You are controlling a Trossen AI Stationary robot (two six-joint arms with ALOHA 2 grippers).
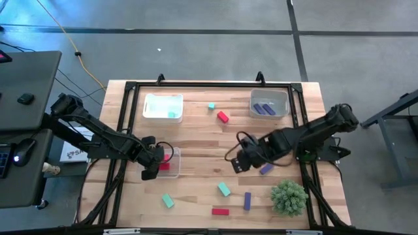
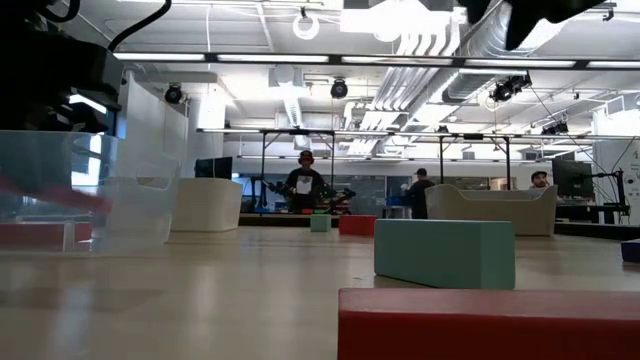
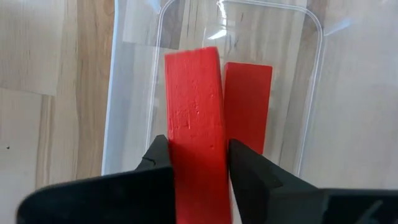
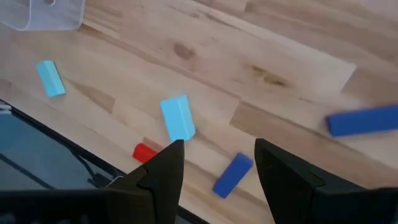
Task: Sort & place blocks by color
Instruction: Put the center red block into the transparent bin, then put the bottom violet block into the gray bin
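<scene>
clear tray [image 3: 124,124], red block [image 3: 249,106] inside

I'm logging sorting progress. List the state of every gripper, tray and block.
left gripper: shut on a red block, above the clear tray.
clear tray: second red block lying inside.
right gripper: open, empty, above the table.
far-left tray: holds a teal block.
far-right tray: holds purple blocks.
loose blocks: seven lying unsorted on the table.

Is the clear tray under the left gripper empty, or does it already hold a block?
Not empty: a red block lies in the clear tray, beside another red block between the left gripper fingers.
</scene>
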